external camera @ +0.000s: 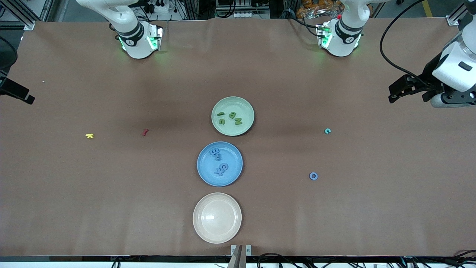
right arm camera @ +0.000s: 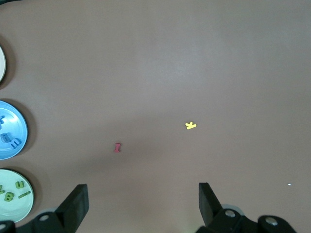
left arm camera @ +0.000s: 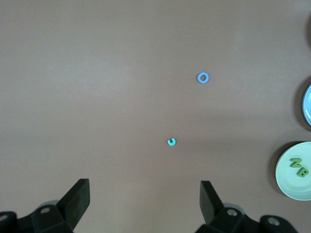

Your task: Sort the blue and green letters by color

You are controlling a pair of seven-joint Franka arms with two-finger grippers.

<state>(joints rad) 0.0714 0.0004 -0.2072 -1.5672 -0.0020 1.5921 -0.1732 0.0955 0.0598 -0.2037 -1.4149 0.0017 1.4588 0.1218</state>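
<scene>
While both arms wait at the table's ends, the left gripper (left arm camera: 145, 204) hangs wide and empty over bare cloth; a teal C (external camera: 327, 130) and a blue O (external camera: 313, 176) lie apart between it and the plates. Green letters (external camera: 230, 117) fill the green plate (external camera: 245, 108); blue letters (external camera: 218, 160) fill the blue plate (external camera: 232, 175). The right gripper (right arm camera: 143, 204) is wide, over open cloth near a yellow K (right arm camera: 190, 125).

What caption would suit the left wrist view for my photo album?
Open left end effector above brown table, small flat blue ring letter and small teal letter lying loose there.
</scene>
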